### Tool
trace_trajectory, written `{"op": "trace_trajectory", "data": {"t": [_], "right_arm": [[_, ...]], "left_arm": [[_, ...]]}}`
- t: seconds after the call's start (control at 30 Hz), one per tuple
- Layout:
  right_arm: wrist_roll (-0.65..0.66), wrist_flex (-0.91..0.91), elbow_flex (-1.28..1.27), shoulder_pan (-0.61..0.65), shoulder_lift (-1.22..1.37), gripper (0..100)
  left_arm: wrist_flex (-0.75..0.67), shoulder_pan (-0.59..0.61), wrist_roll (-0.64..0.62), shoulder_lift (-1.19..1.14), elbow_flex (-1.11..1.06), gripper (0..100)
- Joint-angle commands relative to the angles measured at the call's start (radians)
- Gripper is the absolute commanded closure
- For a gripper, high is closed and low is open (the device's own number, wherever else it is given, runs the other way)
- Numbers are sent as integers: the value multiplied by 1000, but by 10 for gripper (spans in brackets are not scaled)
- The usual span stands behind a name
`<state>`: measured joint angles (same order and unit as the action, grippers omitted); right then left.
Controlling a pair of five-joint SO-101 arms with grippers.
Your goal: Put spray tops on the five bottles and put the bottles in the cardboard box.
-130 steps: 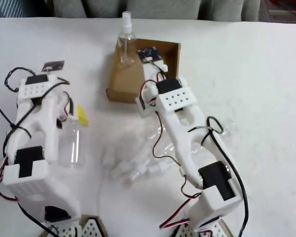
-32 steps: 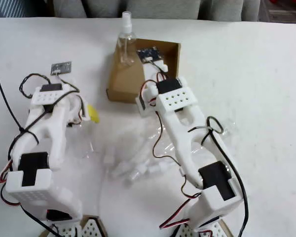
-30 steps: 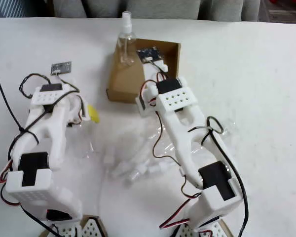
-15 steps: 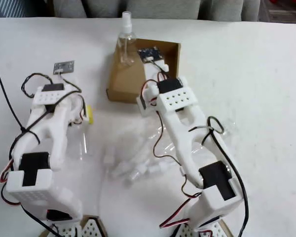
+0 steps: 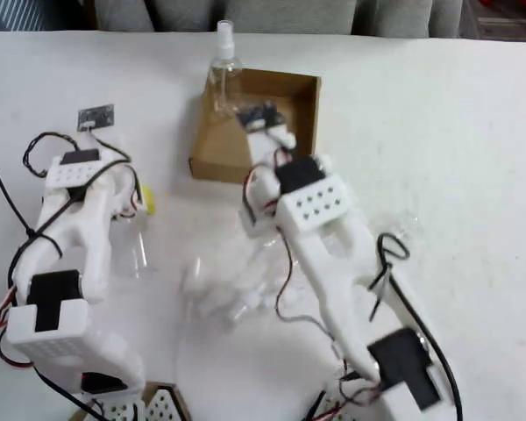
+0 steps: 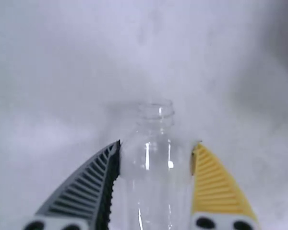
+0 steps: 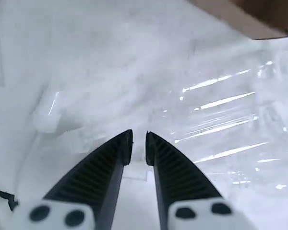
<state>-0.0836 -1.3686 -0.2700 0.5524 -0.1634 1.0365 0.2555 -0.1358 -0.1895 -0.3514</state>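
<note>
Left end effector (image 6: 156, 145) clamps an uncapped bottle (image 6: 156, 184); right end effector (image 7: 138, 143) has its fingers nearly touching.
The bottle's open neck pokes out past the gray and yellow fingers. Clear bottles (image 7: 230, 112) and a spray top (image 7: 48, 115) lie on the white bench (image 5: 438, 132) just under and ahead of the right end effector. The cardboard box (image 5: 212, 145) is beyond it, with a topped bottle (image 5: 223, 61) upright at its far corner.

The cardboard box (image 5: 212, 149) is lying open, a capped bottle (image 5: 223, 74) standing upright at its far corner. An uncapped bottle (image 6: 156, 167) is sitting in the left end effector (image 6: 156, 149). More clear bottles (image 7: 225, 115) and a spray top (image 7: 47, 115) are lying loose nearby.
</note>
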Motion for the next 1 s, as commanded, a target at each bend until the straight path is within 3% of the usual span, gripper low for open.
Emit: {"op": "trace_trajectory", "data": {"t": [0.0, 0.17, 0.43, 0.6, 0.77, 0.97], "right_arm": [[-17, 76, -100, 93, -107, 972], [-26, 259, -273, 246, -182, 967], [-201, 550, -428, 289, -200, 871], [-204, 595, -439, 367, -199, 859], [-256, 639, -462, 406, -163, 755], [-255, 697, -410, 461, 13, 776]], "left_arm": [[-49, 39, 2, 13, 15, 958], [-94, 91, 0, 13, 15, 958], [-94, 93, 0, 15, 15, 958], [-92, 91, 0, 15, 15, 958], [-91, 93, 0, 15, 15, 958], [-91, 90, 0, 15, 15, 958]]}}
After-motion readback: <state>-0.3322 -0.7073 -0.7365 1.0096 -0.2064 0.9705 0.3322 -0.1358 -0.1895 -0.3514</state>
